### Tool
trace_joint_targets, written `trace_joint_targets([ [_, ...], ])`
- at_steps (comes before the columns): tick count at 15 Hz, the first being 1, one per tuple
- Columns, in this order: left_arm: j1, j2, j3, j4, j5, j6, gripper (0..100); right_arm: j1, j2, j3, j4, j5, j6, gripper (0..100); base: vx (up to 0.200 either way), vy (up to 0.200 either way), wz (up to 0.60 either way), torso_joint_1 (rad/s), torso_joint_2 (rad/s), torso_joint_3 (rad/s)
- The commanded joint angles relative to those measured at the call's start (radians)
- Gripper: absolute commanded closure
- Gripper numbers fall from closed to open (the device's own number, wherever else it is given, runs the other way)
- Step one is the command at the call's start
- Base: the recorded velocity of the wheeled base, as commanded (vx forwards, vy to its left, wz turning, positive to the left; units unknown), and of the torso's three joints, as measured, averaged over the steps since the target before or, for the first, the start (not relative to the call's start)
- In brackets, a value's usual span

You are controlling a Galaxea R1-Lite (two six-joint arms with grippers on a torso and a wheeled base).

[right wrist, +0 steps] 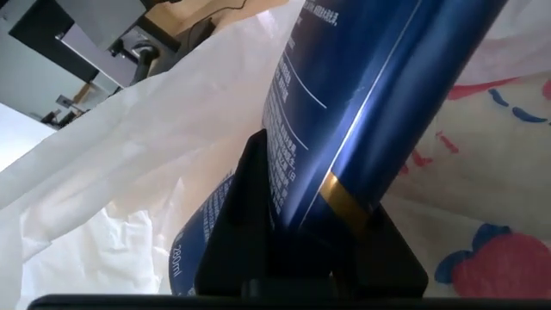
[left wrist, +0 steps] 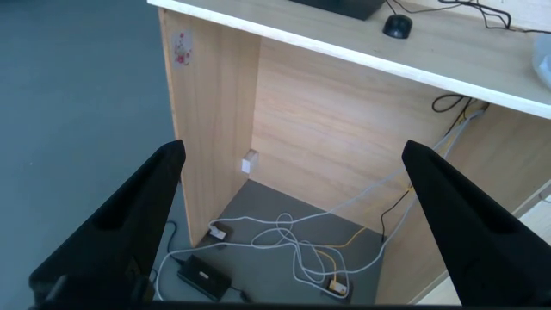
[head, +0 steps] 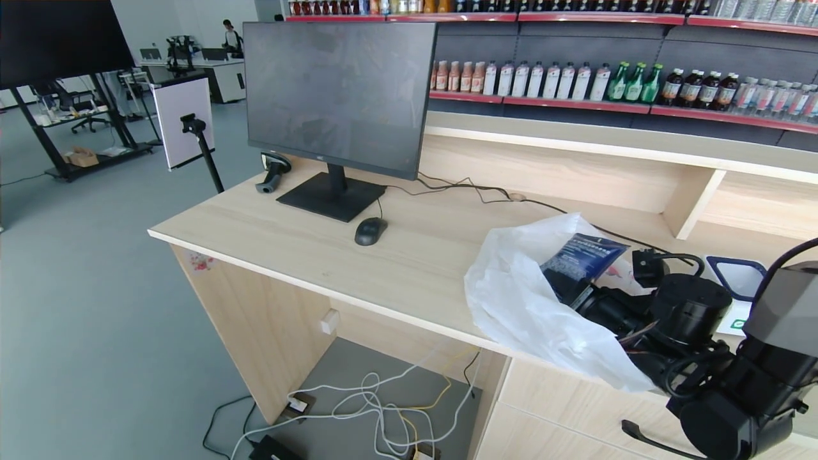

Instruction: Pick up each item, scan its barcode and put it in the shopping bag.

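Observation:
A white plastic shopping bag (head: 524, 300) lies on the wooden counter (head: 409, 255) at the right, its mouth facing my right arm. My right gripper (head: 572, 287) sits in that mouth, shut on a glossy dark blue packet (head: 585, 255) with white print. In the right wrist view the blue packet (right wrist: 362, 103) is clamped between the black fingers (right wrist: 241, 232), with the bag's white film (right wrist: 129, 172) around it. My left gripper (left wrist: 293, 148) hangs open and holds nothing, low in front of the counter's open underside.
A monitor (head: 339, 96) stands at the back left of the counter, with a mouse (head: 370, 230) before it and a handheld scanner (head: 273, 172) beside it. A small stand (head: 738, 278) sits at the far right. Loose cables (head: 383, 409) lie on the floor under the counter.

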Motion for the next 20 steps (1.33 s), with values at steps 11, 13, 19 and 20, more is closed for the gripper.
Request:
trace_joint_targets([
  [11,0.0,0.0,0.0,-0.001,-0.001,-0.001,0,-0.026,0.018,-0.018,0.006,0.002,-0.038,0,0.0,0.0,0.0,0.0,0.0,0.0],
  [13,0.0,0.0,0.0,-0.001,-0.001,-0.001,0,-0.026,0.006,-0.041,0.006,0.001,-0.039,0,0.0,0.0,0.0,0.0,0.0,0.0],
  [19,0.0,0.0,0.0,-0.001,0.001,-0.001,0,-0.037,-0.002,-0.163,0.006,0.002,-0.143,0,0.0,0.0,0.0,0.0,0.0,0.0],
  [20,0.0,0.0,0.0,-0.001,-0.001,-0.001,0,-0.045,-0.002,-0.179,0.006,0.001,-0.162,0,0.0,0.0,0.0,0.0,0.0,0.0],
])
